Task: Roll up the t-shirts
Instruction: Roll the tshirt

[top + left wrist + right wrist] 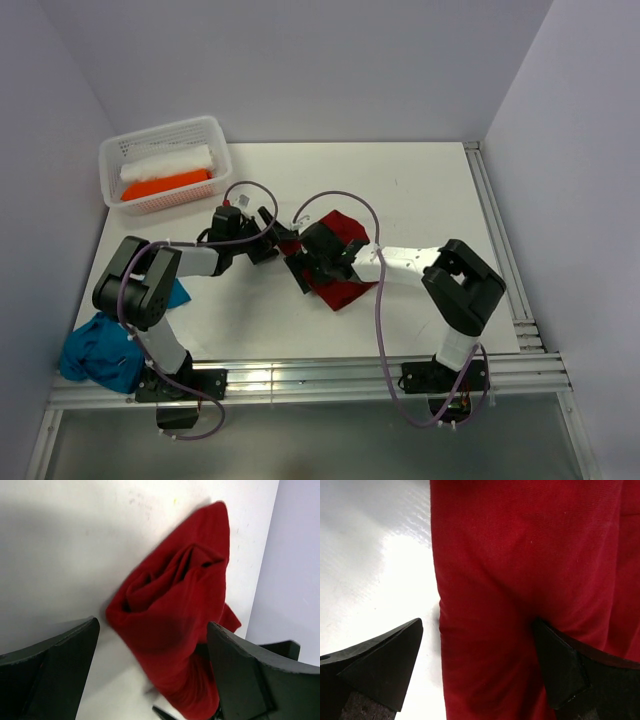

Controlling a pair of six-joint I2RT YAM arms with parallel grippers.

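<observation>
The dark red t-shirt [345, 228] lies bunched and partly rolled at the table's middle. My left gripper [280, 240] is open at its left end; in the left wrist view the rolled red cloth [170, 595] sits between and beyond the spread fingers of the left gripper [152, 625]. My right gripper [312, 268] is open over the shirt's middle; in the right wrist view the right gripper [479, 624] straddles the edge of the red cloth [520, 545], left finger on bare table, right finger tucked against the cloth. The teal blue t-shirt [100, 350] lies crumpled at the near left corner.
A white perforated basket [165, 130] at the far left holds a white roll [170, 160] and an orange roll [165, 185]. Metal rails [495, 230] run along the table's right and near edges. Purple cables loop over both arms.
</observation>
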